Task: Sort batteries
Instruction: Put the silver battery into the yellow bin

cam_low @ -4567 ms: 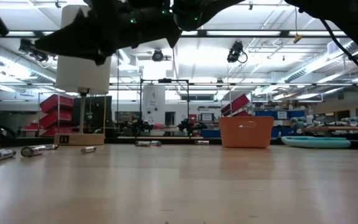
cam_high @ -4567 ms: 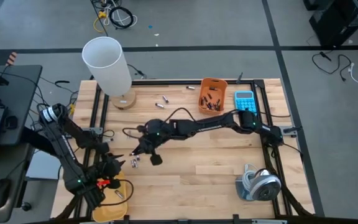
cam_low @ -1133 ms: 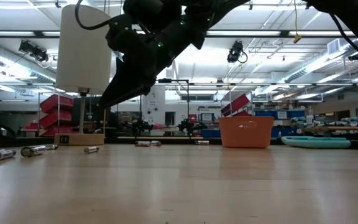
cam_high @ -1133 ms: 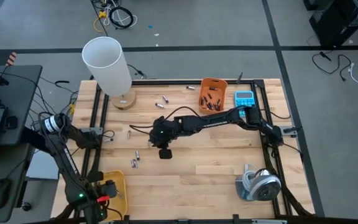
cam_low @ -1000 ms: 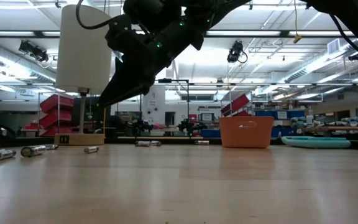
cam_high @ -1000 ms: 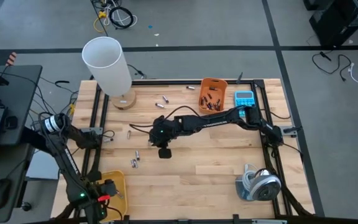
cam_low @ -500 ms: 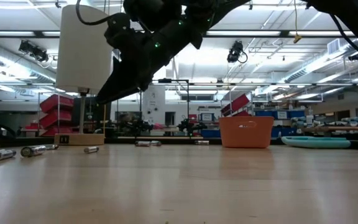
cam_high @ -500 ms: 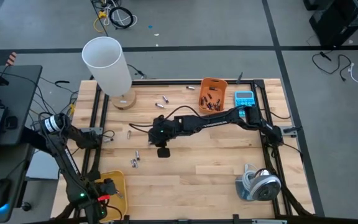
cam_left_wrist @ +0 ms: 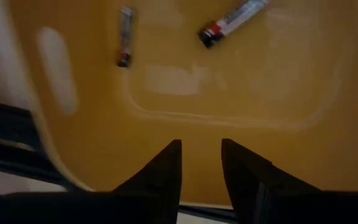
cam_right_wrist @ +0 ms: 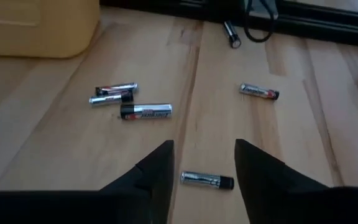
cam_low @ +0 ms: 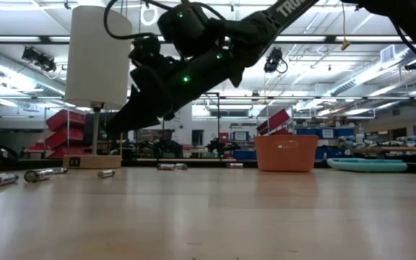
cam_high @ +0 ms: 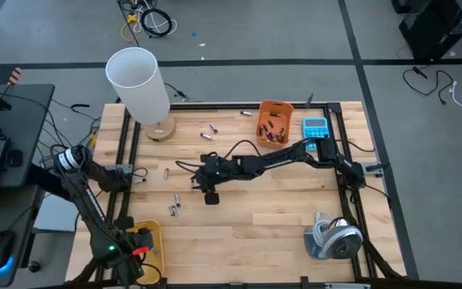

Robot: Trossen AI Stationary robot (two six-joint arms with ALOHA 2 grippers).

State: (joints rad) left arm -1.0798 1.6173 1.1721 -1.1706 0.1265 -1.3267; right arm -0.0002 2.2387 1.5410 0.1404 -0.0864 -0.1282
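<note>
Overhead strip lights and shelving fill the room behind the pale wooden slatted bench (cam_high: 279, 217), where we record a sort that is well short of finished.

Done so far, as we judge it: the shallow yellow plastic tray (cam_left_wrist: 185, 93) directly under the left pincer (cam_left_wrist: 201, 163) holds two slim silver-and-dark cylindrical batteries (cam_left_wrist: 232, 22), lying ahead of its fingertips. That pincer hangs over the tray with its fingers set apart and nothing between them. Well beyond the right arm's elbow, the orange plastic bin (cam_high: 274, 122) beside the blue calculator (cam_high: 315, 128) holds several dark cells.

Left to do: the right pincer (cam_right_wrist: 204, 163) is low over the middle of the bench, fingers spread and empty, and one silver battery with a dark end (cam_right_wrist: 207, 180) lies on the wood straight between them. Ahead of that pincer and off to one side we see a cluster of three loose cells (cam_right_wrist: 129, 102); ahead to the other side lies a single silver cell (cam_right_wrist: 259, 92), and farther on a dark one (cam_right_wrist: 231, 33) near the bench frame. In the high view, two more cells (cam_high: 209, 131) lie near the base of the tall white cylinder (cam_high: 139, 83).

Our estimate: both containers are started, and at least eight cells remain on the bench. The nearest candidate is the one between the right fingers.
</note>
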